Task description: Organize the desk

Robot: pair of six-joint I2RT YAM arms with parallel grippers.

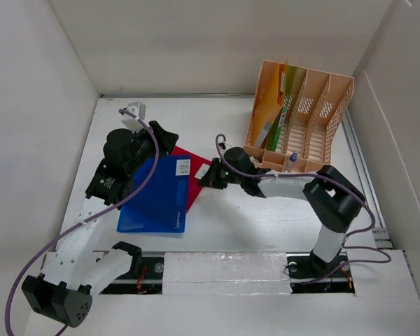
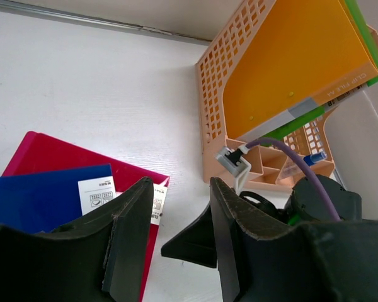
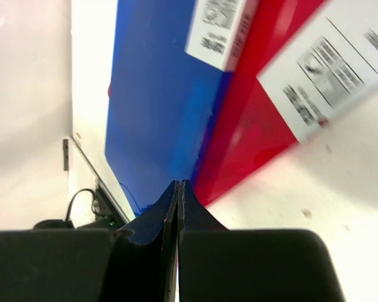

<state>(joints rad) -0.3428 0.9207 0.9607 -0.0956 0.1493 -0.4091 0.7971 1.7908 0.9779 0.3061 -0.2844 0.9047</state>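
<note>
The desk [image 1: 231, 224] fills the space between white wall panels, and everything else is set on it. At the left, the left gripper [image 2: 179, 187] is held above the desk's far left part. Its jaws are parted about halfway, and nothing is seen between them.

Below and just right of it, a blue folder [image 1: 157, 196] is laid flat. It is stacked on a red folder [image 1: 194, 185], whose far corner and right edge are left uncovered. A white label is seen on each folder.

At the red folder's right edge, the right gripper [image 3: 178, 184] is held low above the desk. Its jaws are pressed fully together, with the tips above the red folder's edge, by its label. No folder edge is pinched between them.

At the far right, a peach rack [image 1: 315, 119] is stood near the back wall. An orange folder [image 2: 290, 69] and a green folder [image 2: 367, 39] are held upright in its leftmost slot. A small blue-tipped item [image 1: 292, 158] is seen in one of its front compartments.
</note>
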